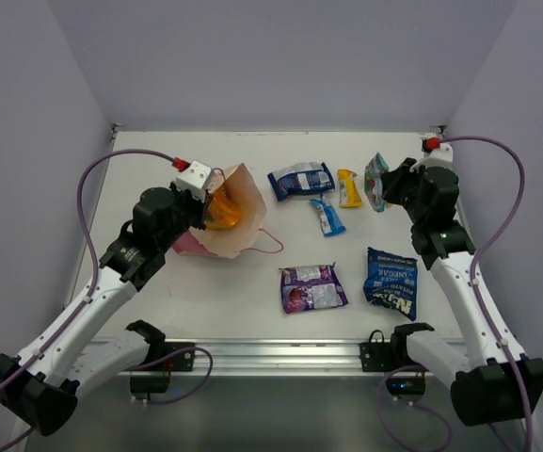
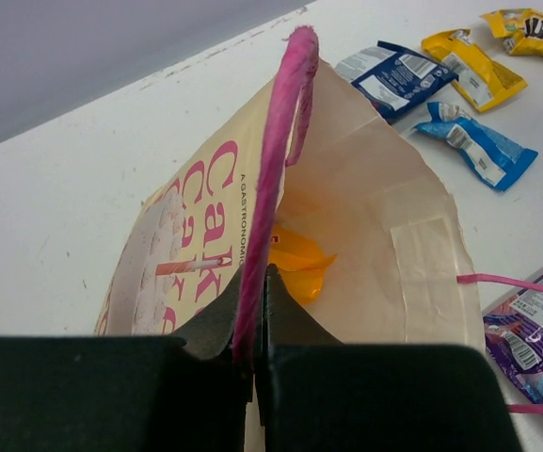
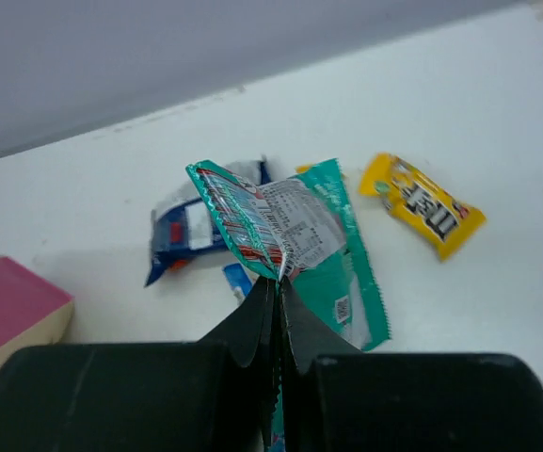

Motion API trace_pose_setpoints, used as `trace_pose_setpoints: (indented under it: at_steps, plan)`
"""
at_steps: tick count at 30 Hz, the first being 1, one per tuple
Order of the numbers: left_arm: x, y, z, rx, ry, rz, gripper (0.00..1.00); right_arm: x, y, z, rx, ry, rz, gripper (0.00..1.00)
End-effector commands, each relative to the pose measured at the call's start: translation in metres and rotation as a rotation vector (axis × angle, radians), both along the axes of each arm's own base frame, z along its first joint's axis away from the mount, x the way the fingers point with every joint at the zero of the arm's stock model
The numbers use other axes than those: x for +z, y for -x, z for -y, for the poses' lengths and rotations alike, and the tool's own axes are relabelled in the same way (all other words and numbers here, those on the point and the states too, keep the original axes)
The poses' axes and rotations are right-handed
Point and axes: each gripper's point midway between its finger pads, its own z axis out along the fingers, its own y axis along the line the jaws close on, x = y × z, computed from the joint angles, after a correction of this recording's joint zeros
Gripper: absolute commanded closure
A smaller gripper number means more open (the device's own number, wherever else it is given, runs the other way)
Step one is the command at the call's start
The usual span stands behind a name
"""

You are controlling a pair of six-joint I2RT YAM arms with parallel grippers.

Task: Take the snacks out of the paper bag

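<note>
The left fingers [image 2: 210,325] are pinched shut on the pink handle [image 2: 276,160] of the paper bag [image 1: 238,212]. The bag lies tipped at 9 o'clock on the tabletop [image 1: 233,282], with an orange wrapper [image 2: 295,264] inside. The right fingers [image 3: 243,330] are clamped on a teal pouch [image 3: 299,231] at 2 o'clock. A purple pack [image 1: 312,287] lies at 6 o'clock and a dark blue pack [image 1: 391,281] at 4.

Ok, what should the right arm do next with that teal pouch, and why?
Probably lower it and let go: the right gripper pinches the teal pouch over the table, while an orange wrapper waits in the bag.
</note>
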Motion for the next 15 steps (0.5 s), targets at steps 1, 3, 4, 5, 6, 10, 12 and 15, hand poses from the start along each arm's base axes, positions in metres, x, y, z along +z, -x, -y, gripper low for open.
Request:
trace_pose_setpoints:
  at_steps: [1, 3, 4, 5, 6, 10, 12, 15]
  plan:
    - [0.020, 0.003, 0.010, -0.066, 0.007, 0.037, 1.00, -0.026, -0.010, 0.015, -0.004, -0.183, -0.065, 1.00]
    - [0.019, 0.006, 0.016, -0.107, 0.009, 0.028, 1.00, -0.055, -0.013, 0.034, -0.065, -0.239, -0.111, 1.00]
    - [0.018, 0.006, 0.017, -0.113, 0.006, 0.026, 1.00, -0.071, -0.013, 0.058, -0.165, -0.257, -0.139, 1.00]
    - [0.017, 0.007, 0.018, -0.121, 0.001, 0.022, 1.00, -0.087, -0.008, 0.071, -0.236, -0.256, -0.192, 0.99]
    - [0.013, 0.008, 0.019, -0.135, -0.007, 0.011, 1.00, -0.096, -0.004, 0.084, -0.306, -0.252, -0.225, 0.71]
    - [0.004, 0.011, 0.023, -0.163, -0.012, -0.015, 1.00, -0.093, 0.009, 0.107, -0.404, -0.140, -0.247, 0.26]
    - [0.000, 0.012, 0.026, -0.173, -0.007, -0.029, 1.00, -0.071, 0.004, 0.083, -0.263, -0.129, -0.152, 0.23]
    - [-0.001, 0.010, 0.027, -0.170, -0.005, -0.037, 1.00, -0.045, 0.002, 0.011, 0.043, -0.018, -0.020, 0.23]
